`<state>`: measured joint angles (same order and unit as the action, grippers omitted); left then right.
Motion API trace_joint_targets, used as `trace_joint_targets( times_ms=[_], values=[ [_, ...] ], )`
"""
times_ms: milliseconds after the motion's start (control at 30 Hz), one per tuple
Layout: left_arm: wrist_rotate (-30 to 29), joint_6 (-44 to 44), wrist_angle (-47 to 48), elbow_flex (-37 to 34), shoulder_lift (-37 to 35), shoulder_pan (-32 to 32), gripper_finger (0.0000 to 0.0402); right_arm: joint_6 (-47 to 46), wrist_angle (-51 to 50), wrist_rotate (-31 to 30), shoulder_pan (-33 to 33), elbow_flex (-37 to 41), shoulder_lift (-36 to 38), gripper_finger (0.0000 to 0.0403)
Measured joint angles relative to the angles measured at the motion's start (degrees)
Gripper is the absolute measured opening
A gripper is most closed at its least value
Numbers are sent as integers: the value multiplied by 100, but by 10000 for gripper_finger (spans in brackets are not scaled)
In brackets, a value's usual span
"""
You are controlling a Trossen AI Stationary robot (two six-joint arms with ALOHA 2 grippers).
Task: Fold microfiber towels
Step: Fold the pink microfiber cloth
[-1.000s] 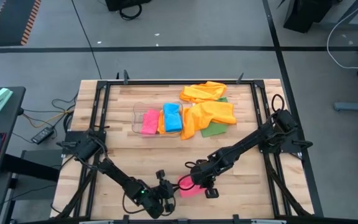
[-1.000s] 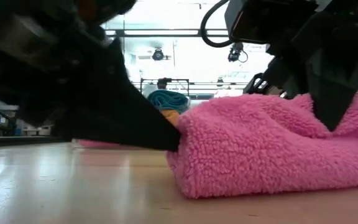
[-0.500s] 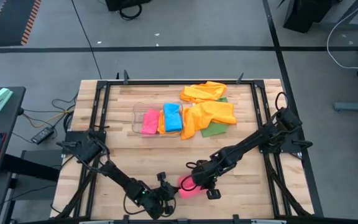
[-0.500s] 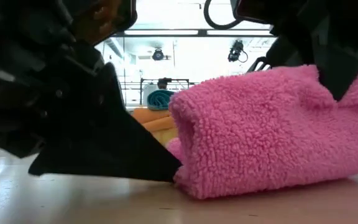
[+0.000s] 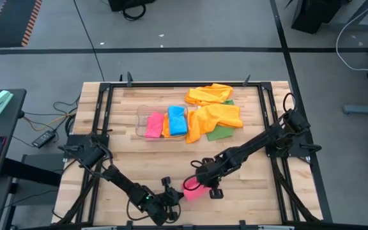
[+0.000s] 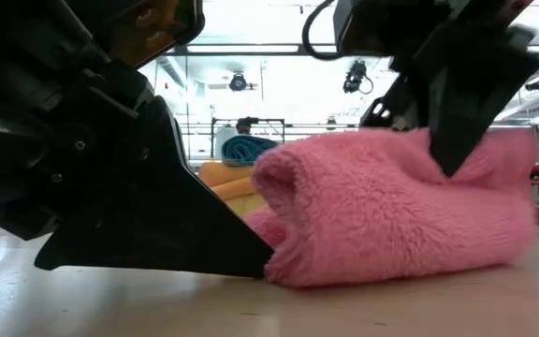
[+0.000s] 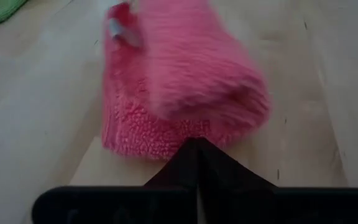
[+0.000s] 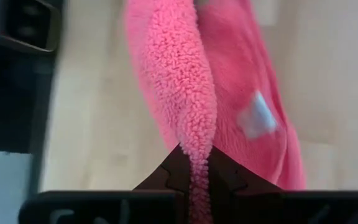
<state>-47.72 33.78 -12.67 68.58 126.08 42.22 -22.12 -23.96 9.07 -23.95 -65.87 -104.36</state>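
The pink towel (image 5: 191, 187) lies bunched and partly rolled near the front edge of the wooden table (image 5: 126, 153), between both grippers; the right gripper (image 8: 191, 171) pinches an upper fold of it, the fleece edge caught between its closed fingers; the left gripper (image 7: 196, 149) has its fingers pressed together, tips touching the towel's lower edge at the table surface; farther back, a clear bin (image 5: 142, 125) holds folded pink, orange and blue towels (image 5: 176, 120); beside it, loose orange towels (image 5: 216, 114) lie over a green towel (image 5: 221, 132).
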Motion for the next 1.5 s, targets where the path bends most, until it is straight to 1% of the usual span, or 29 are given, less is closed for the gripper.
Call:
trace_joint_targets(
  times_ms=[67, 300, 367, 467, 567, 867, 967, 1233, 1500],
  values=[
    [0, 0, 2, 0, 0, 0, 12, -1, -99, -128, 41, 0, 0, 37],
    [7, -3, 7, 0, 0, 0, 28, 209, -40, -157, 64, 11, -54, 37],
    [9, -11, 7, 0, 0, 0, 28, 249, 115, -188, 66, 11, -101, 37],
    [9, -13, 13, 0, 0, 2, 21, 293, 150, -427, 126, 11, -105, 37],
    [9, -13, 13, 0, 0, 0, 16, 294, 172, -478, 233, 35, -105, 37],
    [4, -59, 15, 0, 0, 2, 28, 217, 904, -457, 305, 594, -103, 43],
    [4, -61, 15, 0, 0, 2, 26, 371, 1035, -457, 288, 617, -103, 59],
    [7, -127, 11, 0, 0, 2, 21, 971, 1022, -465, 313, 424, -103, 121],
    [4, -129, 11, 0, 0, 2, 28, 1012, 895, -524, 494, 424, -103, 169]
  ],
)
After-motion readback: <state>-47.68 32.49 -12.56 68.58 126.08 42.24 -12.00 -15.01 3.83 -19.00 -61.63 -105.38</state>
